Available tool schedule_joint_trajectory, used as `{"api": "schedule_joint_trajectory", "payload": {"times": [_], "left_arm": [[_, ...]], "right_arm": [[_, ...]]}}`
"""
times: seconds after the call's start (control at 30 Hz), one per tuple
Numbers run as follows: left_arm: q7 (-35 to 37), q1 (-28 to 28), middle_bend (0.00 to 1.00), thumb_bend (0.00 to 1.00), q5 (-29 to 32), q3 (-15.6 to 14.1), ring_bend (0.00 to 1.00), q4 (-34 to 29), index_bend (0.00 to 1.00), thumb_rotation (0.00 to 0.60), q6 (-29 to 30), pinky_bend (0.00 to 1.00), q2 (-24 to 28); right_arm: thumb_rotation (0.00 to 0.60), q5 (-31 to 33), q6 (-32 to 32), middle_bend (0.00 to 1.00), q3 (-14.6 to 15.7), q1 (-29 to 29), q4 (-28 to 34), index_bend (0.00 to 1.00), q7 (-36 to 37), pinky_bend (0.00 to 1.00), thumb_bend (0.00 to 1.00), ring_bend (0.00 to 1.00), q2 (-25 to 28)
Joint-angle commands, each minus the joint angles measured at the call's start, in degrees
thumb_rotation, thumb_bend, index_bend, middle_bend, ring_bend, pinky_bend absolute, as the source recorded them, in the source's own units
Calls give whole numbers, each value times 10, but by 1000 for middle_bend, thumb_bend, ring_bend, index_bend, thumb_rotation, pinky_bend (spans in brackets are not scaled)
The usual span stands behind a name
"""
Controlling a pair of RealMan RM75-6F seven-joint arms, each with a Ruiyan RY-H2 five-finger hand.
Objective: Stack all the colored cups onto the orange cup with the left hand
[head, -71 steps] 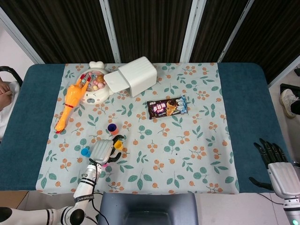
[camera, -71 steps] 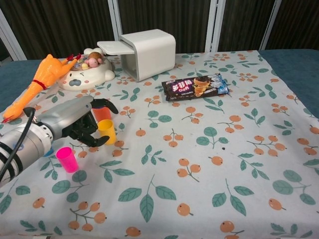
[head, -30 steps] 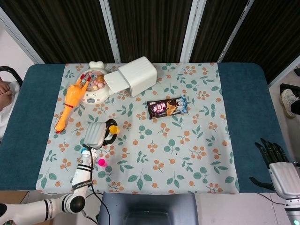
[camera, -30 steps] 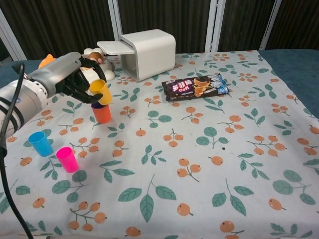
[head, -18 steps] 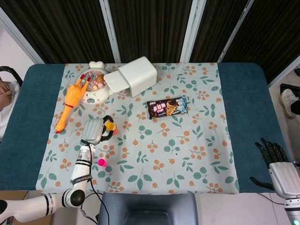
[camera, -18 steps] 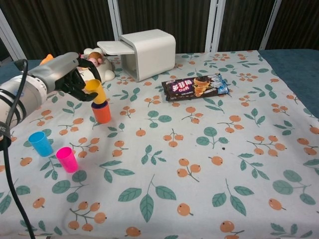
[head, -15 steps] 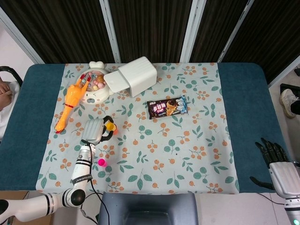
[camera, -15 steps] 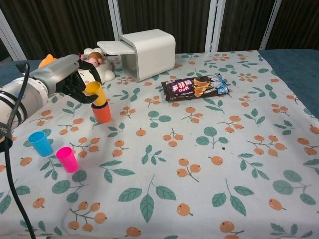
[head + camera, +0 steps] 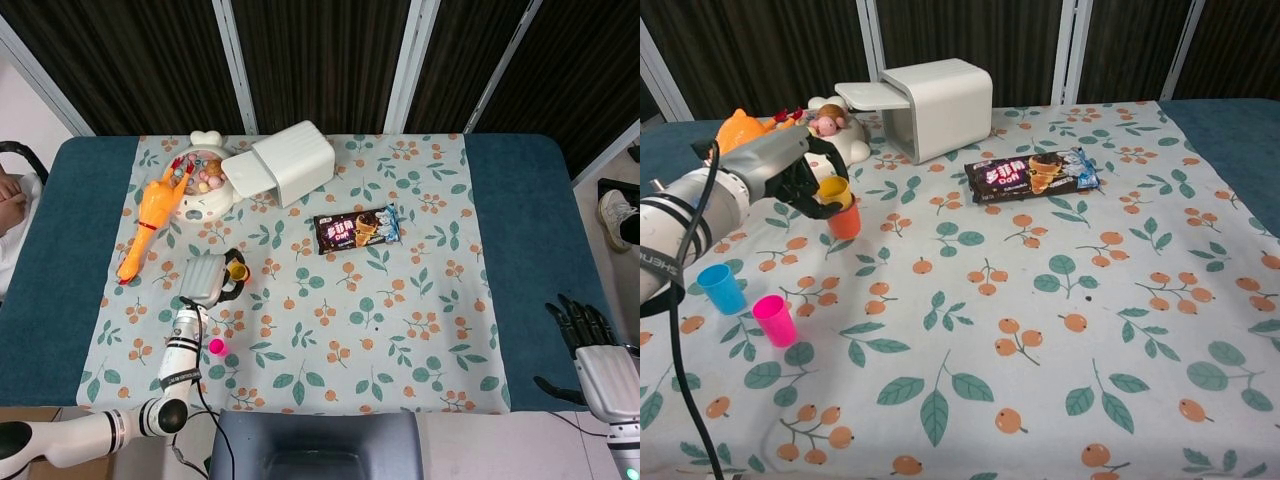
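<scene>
The orange cup (image 9: 846, 223) stands on the flowered cloth, left of centre. The yellow cup (image 9: 834, 190) sits down inside it, with only its rim and upper part showing. My left hand (image 9: 798, 180) grips the yellow cup, fingers curled round its rim; in the head view the left hand (image 9: 205, 280) covers most of the stack, with the yellow cup (image 9: 237, 270) at its right. A blue cup (image 9: 720, 288) and a pink cup (image 9: 774, 320) stand upright nearer the front left. My right hand (image 9: 592, 350) hangs off the table's right end, holding nothing, fingers spread.
A white box (image 9: 936, 106) lies on its side at the back, lid open. Left of it are a toy bowl of small figures (image 9: 824, 135) and an orange rubber chicken (image 9: 150, 214). A dark snack packet (image 9: 1032, 172) lies right of centre.
My left hand lifted the yellow cup from just in front of the orange cup, carried it back over the orange cup and lowered it in. The right hand stayed still.
</scene>
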State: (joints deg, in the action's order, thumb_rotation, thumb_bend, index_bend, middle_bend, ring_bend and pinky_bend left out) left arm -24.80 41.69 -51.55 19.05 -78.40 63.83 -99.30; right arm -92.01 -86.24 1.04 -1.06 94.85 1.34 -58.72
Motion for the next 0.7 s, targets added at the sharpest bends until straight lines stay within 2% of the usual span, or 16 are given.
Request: {"api": "schedule_joint_trajectory", "payload": {"times": [0.03, 0.17, 0.23, 0.37, 0.43, 0.57, 0.7], "left_arm": [[1, 3, 1000, 363, 5, 0, 1000, 9, 479, 600, -5, 1000, -3], [1, 6, 1000, 363, 15, 2, 1000, 17, 453, 600, -13, 1000, -2], [1, 6, 1000, 363, 19, 1, 1000, 17, 407, 600, -17, 1000, -1], [2, 6, 1000, 362, 27, 1, 1000, 13, 113, 600, -23, 1000, 4], [1, 6, 1000, 358, 30, 1, 1000, 10, 24, 600, -23, 1000, 6], [3, 3, 1000, 356, 30, -2, 1000, -1, 0, 600, -22, 1000, 15], [10, -20, 1000, 353, -15, -23, 1000, -60, 0, 600, 11, 1000, 53]], "right_arm": [[600, 1, 1, 0, 0, 0, 0, 0, 0, 0, 205, 0, 0], [600, 2, 1, 0, -1, 0, 0, 0, -1, 0, 205, 0, 0], [600, 3, 0, 0, -1, 0, 0, 0, -1, 0, 205, 0, 0], [600, 4, 2, 0, -2, 0, 0, 0, -6, 0, 205, 0, -1], [600, 4, 2, 0, -1, 0, 1, 0, -8, 0, 205, 0, -2], [600, 4, 1, 0, -2, 0, 1, 0, -6, 0, 205, 0, -2], [600, 4, 2, 0, -2, 0, 0, 0, -4, 0, 205, 0, -1]]}}
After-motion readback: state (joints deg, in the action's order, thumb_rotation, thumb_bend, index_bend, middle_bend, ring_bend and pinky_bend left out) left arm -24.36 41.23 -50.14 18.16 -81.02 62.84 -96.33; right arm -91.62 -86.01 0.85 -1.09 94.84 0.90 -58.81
